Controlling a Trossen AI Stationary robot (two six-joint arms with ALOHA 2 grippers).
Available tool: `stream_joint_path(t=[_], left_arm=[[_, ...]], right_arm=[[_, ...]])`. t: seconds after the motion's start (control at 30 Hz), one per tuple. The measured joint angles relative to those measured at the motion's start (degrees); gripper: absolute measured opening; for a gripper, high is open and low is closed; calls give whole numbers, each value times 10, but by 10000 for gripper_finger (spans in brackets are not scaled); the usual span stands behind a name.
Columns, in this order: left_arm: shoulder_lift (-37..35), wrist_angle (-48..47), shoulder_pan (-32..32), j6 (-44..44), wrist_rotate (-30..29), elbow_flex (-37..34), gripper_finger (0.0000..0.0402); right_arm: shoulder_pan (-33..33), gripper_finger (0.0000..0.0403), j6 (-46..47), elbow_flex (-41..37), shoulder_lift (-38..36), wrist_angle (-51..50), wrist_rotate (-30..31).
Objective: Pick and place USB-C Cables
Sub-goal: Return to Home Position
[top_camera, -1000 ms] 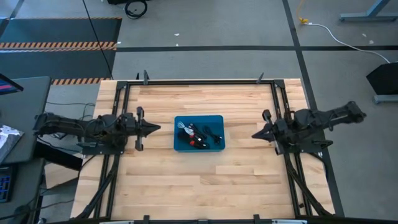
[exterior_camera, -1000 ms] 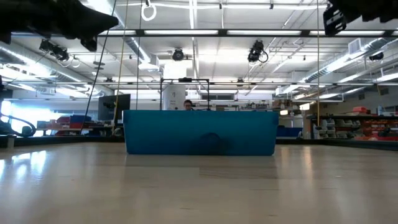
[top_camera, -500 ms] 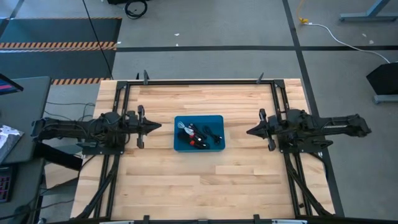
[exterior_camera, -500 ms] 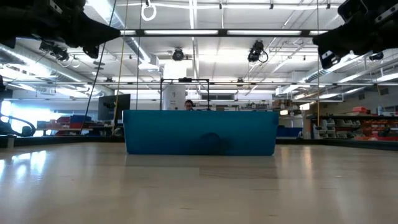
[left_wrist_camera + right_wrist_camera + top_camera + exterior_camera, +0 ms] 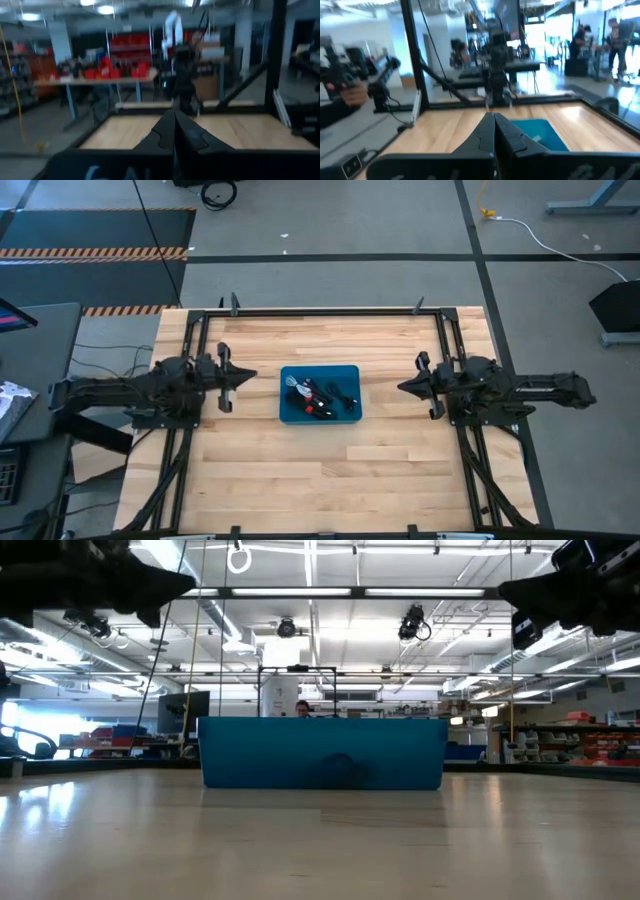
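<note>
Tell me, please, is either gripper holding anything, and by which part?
Nothing is held: the left gripper and right gripper are both shut and empty; the USB-C cables lie in the blue bin.

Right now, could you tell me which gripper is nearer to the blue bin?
Left, slightly. The left gripper hangs shut a short gap from the blue bin; the right gripper, also shut, sits farther off on the opposite side.
</note>
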Motion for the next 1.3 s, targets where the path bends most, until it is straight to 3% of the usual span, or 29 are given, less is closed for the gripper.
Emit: stream_joint_path(t=[0.13,0.4,0.53,0.8,1.0,1.3], left_arm=[[-2,147,35,-19,13,-79,4],[-6,209,99,-44,86,-79,5],[-6,199,116,-63,97,-79,5],[-6,184,132,-104,93,-79,5],[-6,124,114,-96,42,-79,5],[-6,15,96,-73,9,-79,5]], right_arm=[[-20,2,10,-32,-8,62,-20],[-51,2,16,-34,-10,99,-65],[-54,2,16,-34,-10,147,-52],[-52,1,9,-34,-10,123,32],[-36,1,-2,-34,-9,103,40],[-30,4,3,-34,-7,-33,55]])
